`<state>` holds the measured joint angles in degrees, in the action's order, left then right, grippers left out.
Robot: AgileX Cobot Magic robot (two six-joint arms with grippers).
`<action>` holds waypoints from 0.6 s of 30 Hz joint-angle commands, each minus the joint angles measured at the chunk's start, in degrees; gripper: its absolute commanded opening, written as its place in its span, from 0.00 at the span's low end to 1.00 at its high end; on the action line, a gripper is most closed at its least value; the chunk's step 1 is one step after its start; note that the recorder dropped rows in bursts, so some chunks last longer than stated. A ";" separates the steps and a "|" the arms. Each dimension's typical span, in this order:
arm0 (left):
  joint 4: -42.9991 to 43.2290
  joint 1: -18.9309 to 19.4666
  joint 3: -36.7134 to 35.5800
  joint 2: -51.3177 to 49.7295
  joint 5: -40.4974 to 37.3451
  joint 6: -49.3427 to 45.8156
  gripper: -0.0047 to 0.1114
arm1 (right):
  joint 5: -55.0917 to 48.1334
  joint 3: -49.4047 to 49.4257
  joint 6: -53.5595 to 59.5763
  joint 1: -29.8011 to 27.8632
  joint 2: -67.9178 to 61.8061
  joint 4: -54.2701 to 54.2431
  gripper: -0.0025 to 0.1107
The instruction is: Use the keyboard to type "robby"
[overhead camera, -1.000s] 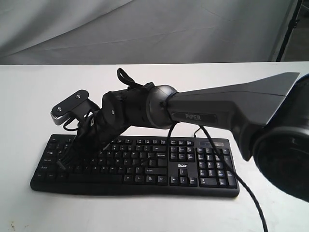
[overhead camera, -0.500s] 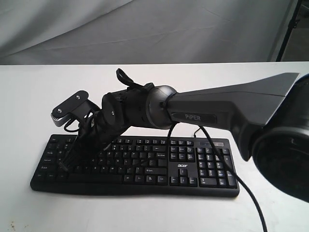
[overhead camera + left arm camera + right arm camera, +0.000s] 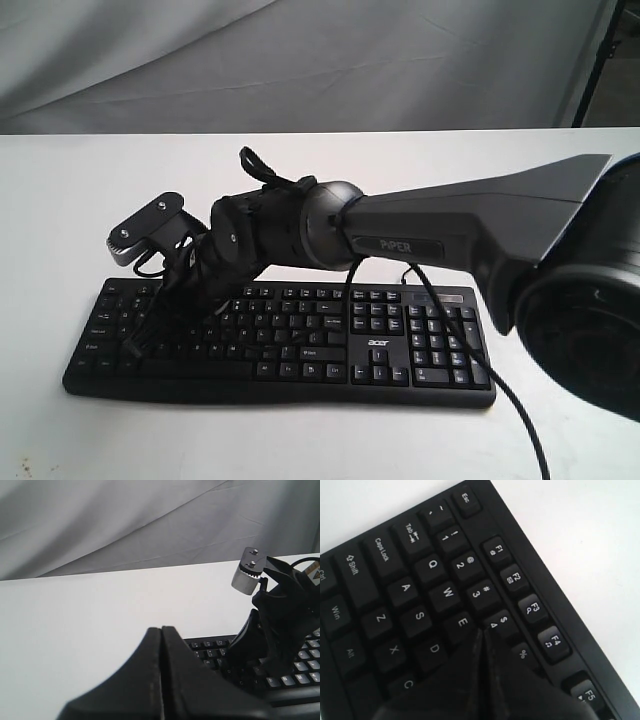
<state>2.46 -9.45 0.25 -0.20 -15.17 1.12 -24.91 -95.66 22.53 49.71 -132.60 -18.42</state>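
Closest to the exterior camera, at the right edge, a bulky dark link of the right arm (image 3: 590, 330) bulges into view. Just beyond it, the keyboard (image 3: 300, 340) lies flat on a white table (image 3: 60, 200). It runs left to right near the front edge, with its number pad to the right and a small white acer logo (image 3: 377, 344) beside the arrow keys. A thin black cable (image 3: 517, 410) crosses over the number-pad end and trails off the front of the table. The grey right arm stretches from the right across the middle of the scene. It angles the right gripper (image 3: 140, 338) down onto the left end of the keyboard. In the right wrist view, the right gripper (image 3: 482, 632) has its two dark fingers pressed tightly together with nothing between them. Its tip sits over the gap between the E key (image 3: 462, 622) and the 4 key (image 3: 497, 622); whether it touches a key cannot be told. A silver-faced wrist camera (image 3: 145, 228) sticks out above that gripper. The left gripper (image 3: 161, 632), seen only in its own wrist view, is likewise fully closed and holds nothing. It hangs over bare table on the near side of the keyboard's (image 3: 215, 650) corner. At the back hangs a wrinkled grey cloth backdrop (image 3: 300, 60).
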 commanded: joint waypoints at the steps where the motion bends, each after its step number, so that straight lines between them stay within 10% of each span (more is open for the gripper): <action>1: 0.27 -0.36 -0.25 0.20 0.42 0.16 0.04 | -0.40 -0.13 0.03 -0.55 -0.18 1.12 0.02; 18: 0.27 -0.36 -0.25 0.20 0.42 0.16 0.04 | 1.38 18.08 -0.40 -6.25 18.05 1.36 0.02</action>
<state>2.46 -9.45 0.25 -0.20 -15.17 1.12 -27.44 -82.46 21.79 43.81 -116.38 -16.05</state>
